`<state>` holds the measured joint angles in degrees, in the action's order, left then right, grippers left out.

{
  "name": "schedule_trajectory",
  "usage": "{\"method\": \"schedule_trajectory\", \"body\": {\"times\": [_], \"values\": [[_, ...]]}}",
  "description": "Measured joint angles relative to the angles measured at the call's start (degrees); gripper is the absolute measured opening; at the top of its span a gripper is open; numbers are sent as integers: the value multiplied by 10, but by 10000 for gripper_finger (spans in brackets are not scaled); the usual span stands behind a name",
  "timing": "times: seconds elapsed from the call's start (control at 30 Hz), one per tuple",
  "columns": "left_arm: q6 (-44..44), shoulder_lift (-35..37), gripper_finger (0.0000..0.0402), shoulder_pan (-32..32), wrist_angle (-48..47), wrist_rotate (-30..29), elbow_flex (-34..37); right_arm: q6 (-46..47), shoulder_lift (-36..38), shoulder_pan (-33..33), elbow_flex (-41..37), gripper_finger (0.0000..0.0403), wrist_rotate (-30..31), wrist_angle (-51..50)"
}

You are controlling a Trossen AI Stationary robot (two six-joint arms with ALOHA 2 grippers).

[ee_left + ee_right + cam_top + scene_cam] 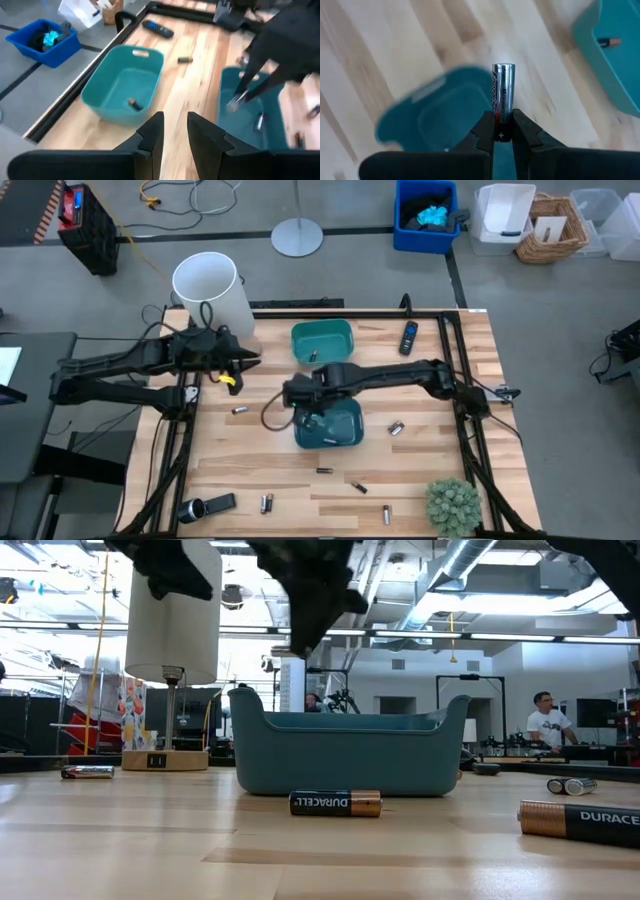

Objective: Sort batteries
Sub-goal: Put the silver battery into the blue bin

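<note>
Two teal bins stand mid-table: a far bin (322,340) holding one battery (134,104) and a near bin (330,425) with a battery (259,121) inside. My right gripper (502,117) hangs above the near bin's left rim, shut on a silvery battery (503,85). My left gripper (175,130) waits high over the table's left side, open by a narrow gap with nothing between its fingers. Loose batteries lie flat on the wood (239,410), (396,427), (324,470), (358,486). My right gripper pinches the silvery battery's one end (501,127) between its two fingers. The battery lies along the fingers and sticks out past their tips. The fingers point steeply down. The battery is lifted clear, above the near bin.
A black remote (408,337) lies at the far right, and a flashlight-like cylinder (205,506) at the near left. A green plant (453,505) stands at the near right corner, a white-shaded lamp at the far left corner. More batteries (266,502), (387,514) lie near the front edge.
</note>
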<state>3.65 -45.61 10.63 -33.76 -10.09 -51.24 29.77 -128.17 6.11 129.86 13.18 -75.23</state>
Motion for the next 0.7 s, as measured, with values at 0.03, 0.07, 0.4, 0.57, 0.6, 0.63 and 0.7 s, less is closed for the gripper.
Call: {"method": "schedule_trajectory", "body": {"times": [0.03, 0.07, 0.4, 0.57, 0.6, 0.63, 0.7], "values": [[-4, 4, 82, 0, -14, 0, 0, -3, 0, 6, 0, 49, 0, -12], [-6, 5, 82, 0, -29, 0, 0, -6, 0, 12, 0, 49, 0, -22], [0, -19, 82, 0, -117, 19, 0, -21, 0, 55, 0, 51, -13, -72], [5, -23, 82, 0, -117, 19, 0, 20, 0, 53, 0, 67, -39, -73], [5, -23, 82, 0, -117, 19, 0, 23, 0, 51, 0, 76, -47, -70], [5, -23, 82, 0, -117, 19, 0, 26, 0, 50, 0, 86, -55, -67], [6, -23, 82, 0, -117, 19, 0, 32, 0, 50, 0, 113, -58, -65]]}}
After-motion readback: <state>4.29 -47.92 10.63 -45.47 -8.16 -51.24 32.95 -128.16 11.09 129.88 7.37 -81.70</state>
